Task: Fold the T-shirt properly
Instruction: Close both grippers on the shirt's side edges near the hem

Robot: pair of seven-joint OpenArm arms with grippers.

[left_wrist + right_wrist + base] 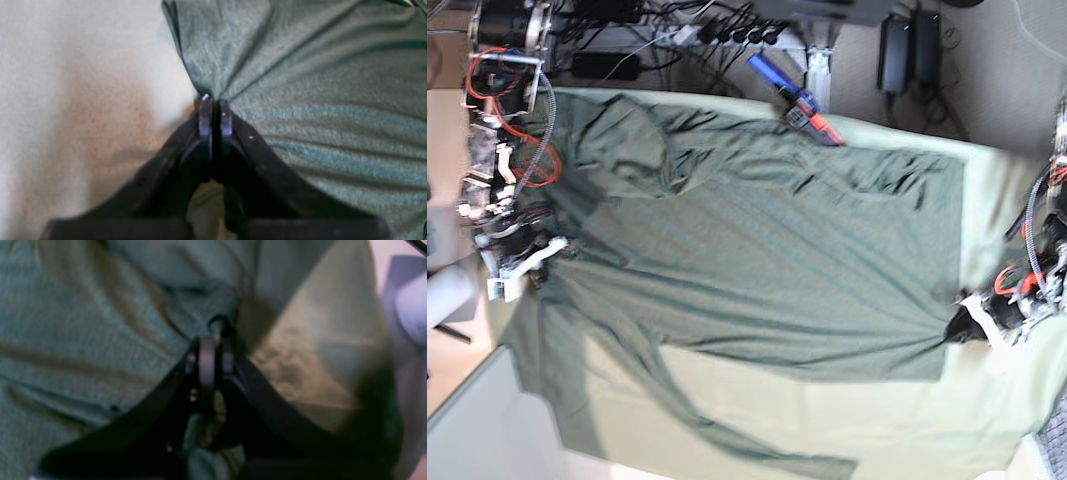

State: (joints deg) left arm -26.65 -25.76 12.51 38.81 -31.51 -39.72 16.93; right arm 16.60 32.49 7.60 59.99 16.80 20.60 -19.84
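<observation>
Item: dark heathered grey-green knit T-shirt (757, 260), spread flat, unfolded. We note left hand (215, 100) and right hand (213, 340) each pinched on its edge; every fold remains.

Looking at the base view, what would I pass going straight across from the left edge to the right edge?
Right gripper clamped on the T-shirt → the spread T-shirt → left gripper pinching its edge → bare table sheet.
</observation>
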